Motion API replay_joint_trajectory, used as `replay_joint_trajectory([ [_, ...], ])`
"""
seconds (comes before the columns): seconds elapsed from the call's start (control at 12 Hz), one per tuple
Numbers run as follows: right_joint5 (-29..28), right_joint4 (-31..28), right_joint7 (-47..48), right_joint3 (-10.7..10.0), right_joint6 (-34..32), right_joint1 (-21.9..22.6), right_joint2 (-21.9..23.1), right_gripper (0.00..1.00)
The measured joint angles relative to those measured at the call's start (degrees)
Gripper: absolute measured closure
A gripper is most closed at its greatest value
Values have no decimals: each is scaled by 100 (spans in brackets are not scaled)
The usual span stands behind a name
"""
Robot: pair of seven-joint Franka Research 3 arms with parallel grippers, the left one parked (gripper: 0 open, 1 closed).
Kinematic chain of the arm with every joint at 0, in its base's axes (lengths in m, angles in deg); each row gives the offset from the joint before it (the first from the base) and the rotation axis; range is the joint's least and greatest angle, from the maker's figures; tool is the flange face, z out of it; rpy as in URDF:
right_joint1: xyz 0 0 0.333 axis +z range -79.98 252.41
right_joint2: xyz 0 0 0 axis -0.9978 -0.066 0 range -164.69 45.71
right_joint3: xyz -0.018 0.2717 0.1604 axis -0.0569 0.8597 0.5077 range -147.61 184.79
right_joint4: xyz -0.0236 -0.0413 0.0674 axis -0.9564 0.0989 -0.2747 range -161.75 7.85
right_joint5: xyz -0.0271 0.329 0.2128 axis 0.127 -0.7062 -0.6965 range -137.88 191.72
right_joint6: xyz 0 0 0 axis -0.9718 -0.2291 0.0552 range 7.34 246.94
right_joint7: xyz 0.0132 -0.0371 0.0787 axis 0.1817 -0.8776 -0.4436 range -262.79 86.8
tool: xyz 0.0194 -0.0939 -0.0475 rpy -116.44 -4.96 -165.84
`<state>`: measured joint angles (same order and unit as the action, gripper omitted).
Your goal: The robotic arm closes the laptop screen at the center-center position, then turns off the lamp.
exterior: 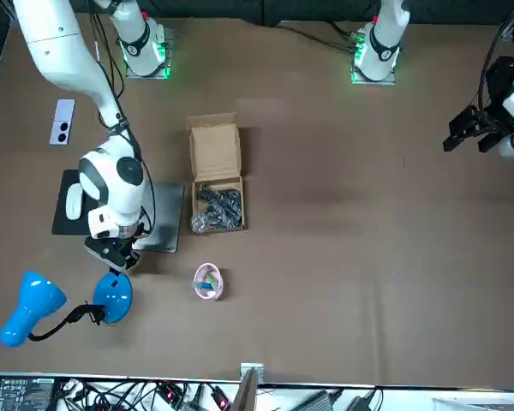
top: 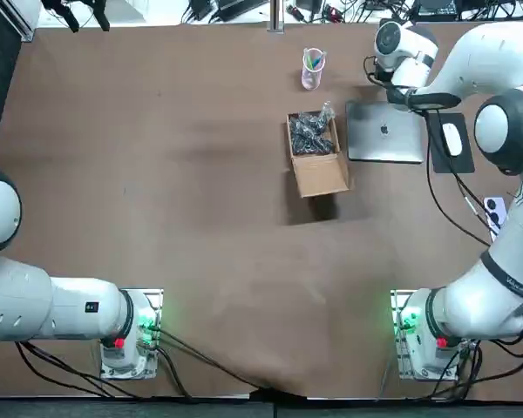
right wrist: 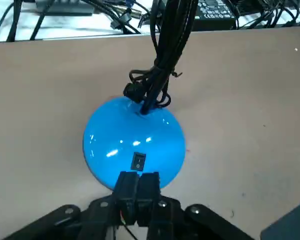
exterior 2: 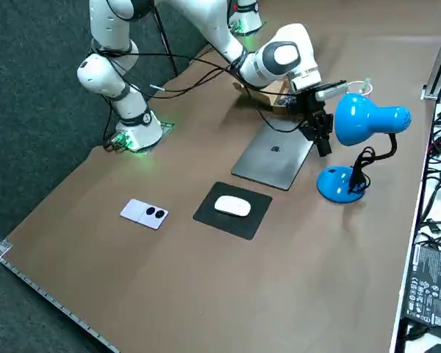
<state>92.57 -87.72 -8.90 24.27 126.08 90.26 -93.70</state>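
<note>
The silver laptop (top: 383, 132) lies on the table with its lid down; it also shows in the right side view (exterior 2: 273, 156). Past its far edge stands the blue lamp, with its round base (exterior 2: 338, 184) on the table and its head (exterior 2: 364, 120) raised on a black neck. In the right wrist view a small black rocker switch (right wrist: 138, 161) sits on the base (right wrist: 135, 135). My right gripper (right wrist: 137, 181) is shut with nothing between its fingers, and its tips hover just short of that switch. From the front it hangs right above the base (exterior: 113, 295).
A cardboard box (top: 315, 152) of dark parts sits left of the laptop, with a pink cup (top: 312, 68) of pens behind it. A white mouse (top: 451, 138) on a black pad and a white phone (top: 495, 212) lie to the right. Cables crowd the far table edge.
</note>
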Motion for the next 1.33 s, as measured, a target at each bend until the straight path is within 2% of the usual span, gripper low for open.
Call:
replay_joint_trajectory([
  [1.33,117,14,0,0,448,-161,-149,98],
])
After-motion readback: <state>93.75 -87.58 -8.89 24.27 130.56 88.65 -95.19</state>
